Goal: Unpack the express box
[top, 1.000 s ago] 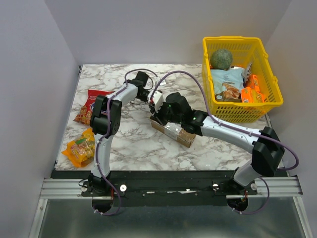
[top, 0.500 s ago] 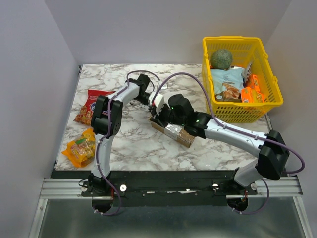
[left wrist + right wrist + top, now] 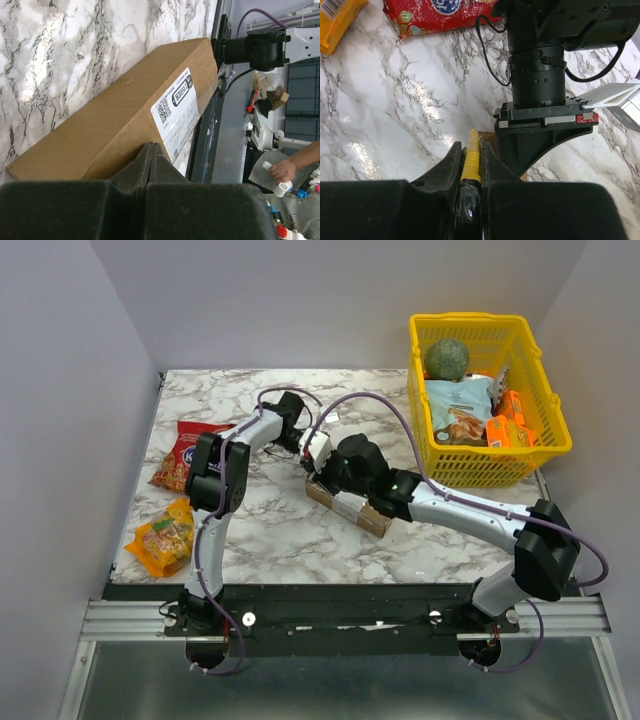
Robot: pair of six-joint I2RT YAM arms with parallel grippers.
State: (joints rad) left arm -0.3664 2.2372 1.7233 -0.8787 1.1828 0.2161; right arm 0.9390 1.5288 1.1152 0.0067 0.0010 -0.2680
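Note:
The express box [image 3: 352,508] is a long brown carton with a white label, lying flat at mid-table. In the left wrist view the box [image 3: 110,120] fills the middle, its label [image 3: 177,112] facing up. My left gripper [image 3: 152,146] is shut and empty, its tip against the box's near end; it also shows in the top view [image 3: 313,470]. My right gripper [image 3: 471,150] is shut on a yellow-tipped cutter [image 3: 471,159]. The cutter's tip is at the box's corner [image 3: 489,136], just in front of the left gripper's body [image 3: 540,95]. In the top view the right gripper [image 3: 325,481] is over the box's far-left end.
A red snack bag [image 3: 185,450] and an orange snack bag [image 3: 165,536] lie at the table's left side. A yellow plastic basket [image 3: 493,462] with several items stands at the back right. The two wrists are close together over the box.
The right gripper has shifted slightly along the box's far-left end and its elbow has swung a little. The left wrist has barely moved. The box stays put.

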